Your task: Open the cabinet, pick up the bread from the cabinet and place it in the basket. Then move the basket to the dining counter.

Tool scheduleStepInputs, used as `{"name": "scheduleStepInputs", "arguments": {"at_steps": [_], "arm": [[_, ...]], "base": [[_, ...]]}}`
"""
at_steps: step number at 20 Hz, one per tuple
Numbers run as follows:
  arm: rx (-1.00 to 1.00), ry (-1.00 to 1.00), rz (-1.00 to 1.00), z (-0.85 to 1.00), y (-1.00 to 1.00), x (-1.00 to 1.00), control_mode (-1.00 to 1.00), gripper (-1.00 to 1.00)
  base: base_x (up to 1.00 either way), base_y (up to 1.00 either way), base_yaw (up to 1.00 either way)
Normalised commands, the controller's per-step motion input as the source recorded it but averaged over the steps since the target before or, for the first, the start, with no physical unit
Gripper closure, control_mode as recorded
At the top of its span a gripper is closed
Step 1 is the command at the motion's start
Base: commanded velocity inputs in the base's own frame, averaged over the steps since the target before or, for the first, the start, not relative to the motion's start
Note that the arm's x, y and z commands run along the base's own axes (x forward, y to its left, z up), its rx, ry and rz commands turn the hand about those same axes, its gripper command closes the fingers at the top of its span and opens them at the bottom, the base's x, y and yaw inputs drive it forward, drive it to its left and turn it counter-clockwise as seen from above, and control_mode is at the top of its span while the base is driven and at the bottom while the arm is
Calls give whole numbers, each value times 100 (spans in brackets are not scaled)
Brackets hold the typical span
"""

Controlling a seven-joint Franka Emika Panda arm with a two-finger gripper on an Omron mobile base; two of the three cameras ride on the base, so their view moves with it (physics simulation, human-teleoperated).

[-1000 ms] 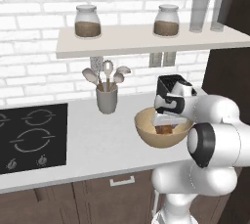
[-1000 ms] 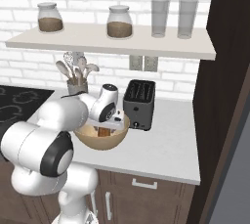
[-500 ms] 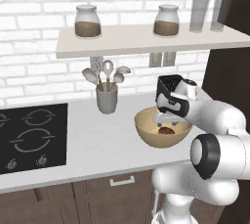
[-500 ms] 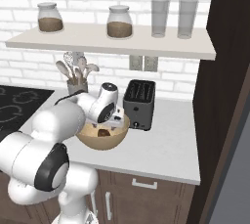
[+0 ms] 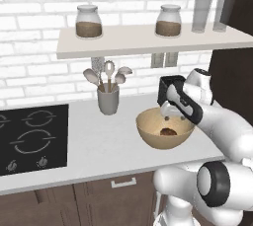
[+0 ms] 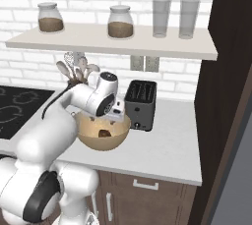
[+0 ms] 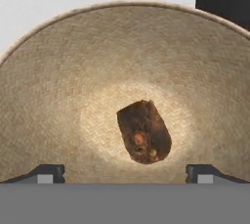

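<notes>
The bread [image 7: 144,131] lies on the floor of the basket [image 7: 58,71], close to its centre, and touches nothing but the woven bottom. The basket stands on the white bench [image 5: 99,141], just left of the black toaster [image 6: 141,104] and right of the utensil holder [image 5: 108,99]. The end effector [image 5: 170,116] hangs above the middle of the basket with its fingers [image 7: 46,173] spread wide apart and empty (the hand view shows one tip low at each side, the bun between and beyond them).

The bread step looks finished, so the basket is what the coming move turns on. It sits directly beneath the end effector. A round bowl has no long axis, so the bearing that matters is the rim: the nearest stretch of wall is the far-right edge. Its small handles cannot be made out here. A short drop with a shift toward that edge would probably set the fingers astride the wall, one inside and one outside, ready for the carry to the dining counter.
</notes>
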Motion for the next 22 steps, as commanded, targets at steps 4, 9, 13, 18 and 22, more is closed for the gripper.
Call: {"name": "scheduleStepInputs", "arguments": {"at_steps": [4,9,13,18,22], "arm": [[0,-17,-2,39,-31,-47,-100,-100],[5,-22,-8,45,-24,-47,-100,-100],[9,8,-5,53,-17,-35,-100,-100],[0,19,-22,25,-18,-24,-100,-100],[0,15,-27,6,-19,-3,-100,-100]], "base": [[0,0,0],[0,0,0],[0,0,0],[0,0,0],[0,0,0]]}}
